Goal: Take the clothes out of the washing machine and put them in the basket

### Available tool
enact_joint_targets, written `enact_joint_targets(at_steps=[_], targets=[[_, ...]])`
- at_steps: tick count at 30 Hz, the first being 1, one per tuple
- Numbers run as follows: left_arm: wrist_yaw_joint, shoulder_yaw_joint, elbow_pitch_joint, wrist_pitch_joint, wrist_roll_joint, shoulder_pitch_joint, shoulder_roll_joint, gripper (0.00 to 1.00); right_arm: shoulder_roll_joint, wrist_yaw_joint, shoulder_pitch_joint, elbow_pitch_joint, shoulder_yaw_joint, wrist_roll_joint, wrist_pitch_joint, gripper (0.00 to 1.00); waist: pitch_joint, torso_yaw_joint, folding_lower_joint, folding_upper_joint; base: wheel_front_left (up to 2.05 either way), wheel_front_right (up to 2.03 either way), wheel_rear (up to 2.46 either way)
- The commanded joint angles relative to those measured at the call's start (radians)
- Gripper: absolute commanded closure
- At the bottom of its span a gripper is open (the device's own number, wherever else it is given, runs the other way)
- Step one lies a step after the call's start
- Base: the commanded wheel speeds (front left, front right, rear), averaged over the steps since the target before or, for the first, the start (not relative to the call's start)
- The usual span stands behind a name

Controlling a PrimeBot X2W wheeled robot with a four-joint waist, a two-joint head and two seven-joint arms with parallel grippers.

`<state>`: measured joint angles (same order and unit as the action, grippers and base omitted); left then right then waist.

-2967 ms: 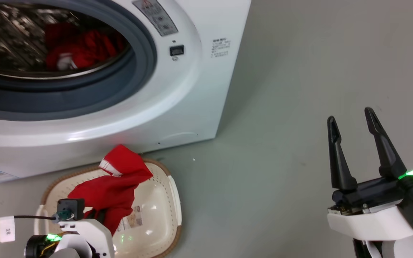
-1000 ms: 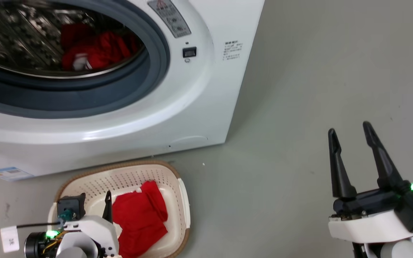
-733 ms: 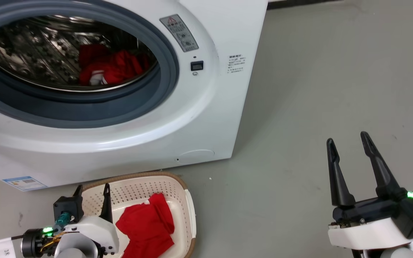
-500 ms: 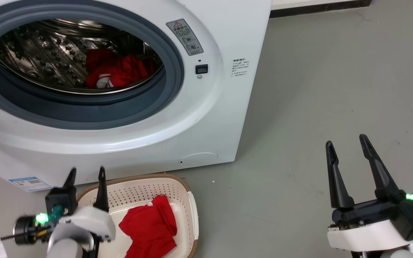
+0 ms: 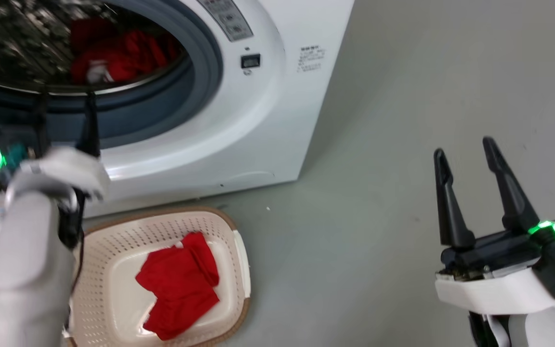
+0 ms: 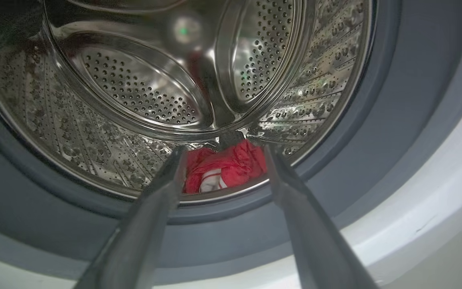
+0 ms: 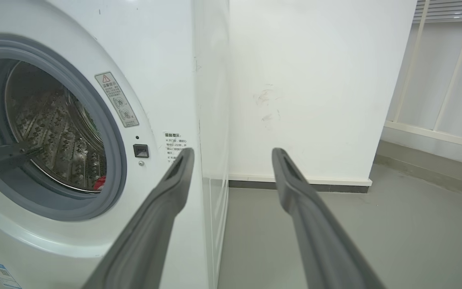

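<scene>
- The grey floor (image 5: 403, 96) lies bare to the right of the machine and runs back to a white wall (image 7: 315, 80); this is the widest open room.
- The washing machine (image 5: 239, 125) stands at the left, its right front corner edging that open floor. Its top and left side are cut off in the head view.
- The grey seal (image 6: 395, 100) rings the steel drum (image 6: 134, 88); the mouth is wide and unblocked.
- The basket (image 5: 128, 231) sits on the floor just in front of the machine. Its left side is hidden behind the pale left forearm, and its near edge is cut off.
- The right gripper (image 5: 464, 147) hangs over bare floor, well apart from machine and basket, fingers spread wide and empty.
- The left gripper (image 6: 225, 150) is at the drum mouth in front of the seal's lower lip, fingers parted with nothing between them. It is blurred in the head view, so its exact depth is hard to tell.
- One red garment (image 5: 178, 284) lies flat in the basket, right of centre.
- More red clothes with white striped trim (image 6: 223, 168) lie on the drum's bottom, framed by the left fingertips; their lower part is hidden behind the drum lip.
</scene>
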<state>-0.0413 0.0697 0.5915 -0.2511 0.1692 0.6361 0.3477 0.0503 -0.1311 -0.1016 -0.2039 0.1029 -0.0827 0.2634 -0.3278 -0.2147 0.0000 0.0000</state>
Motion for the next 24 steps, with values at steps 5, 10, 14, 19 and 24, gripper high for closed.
enact_joint_targets(at_steps=[5, 10, 14, 19, 24], targets=[[-0.027, 0.015, 0.096, 0.066, -0.007, 0.185, 0.039, 0.00, 0.000, 0.001, -0.059, -0.022, 0.014, -0.028, 0.002, 0.00, -0.119, -0.052, 0.0000, 0.0000, 0.00, 0.00, 0.00], [-0.047, 0.031, 0.178, 0.171, -0.013, 0.369, 0.089, 0.00, 0.000, 0.001, -0.105, -0.046, 0.028, -0.060, 0.002, 0.00, -0.210, -0.084, 0.0000, 0.0000, 0.00, 0.00, 0.00], [-0.065, 0.062, 0.222, 0.281, -0.023, 0.514, 0.126, 0.00, 0.000, 0.001, -0.135, -0.064, 0.036, -0.081, 0.002, 0.00, -0.279, -0.104, 0.0000, 0.0000, 0.00, 0.00, 0.00], [-0.083, 0.114, 0.278, 0.476, -0.016, 0.687, 0.158, 0.00, 0.000, 0.001, -0.173, -0.084, 0.036, -0.100, 0.002, 0.00, -0.353, -0.126, 0.0000, 0.0000, 0.00, 0.00, 0.00], [-0.087, 0.171, 0.315, 0.665, 0.016, 0.817, 0.174, 0.00, 0.000, 0.001, -0.203, -0.107, 0.026, -0.127, 0.002, 0.00, -0.418, -0.148, 0.0000, 0.0000, 0.00, 0.00, 0.00]])
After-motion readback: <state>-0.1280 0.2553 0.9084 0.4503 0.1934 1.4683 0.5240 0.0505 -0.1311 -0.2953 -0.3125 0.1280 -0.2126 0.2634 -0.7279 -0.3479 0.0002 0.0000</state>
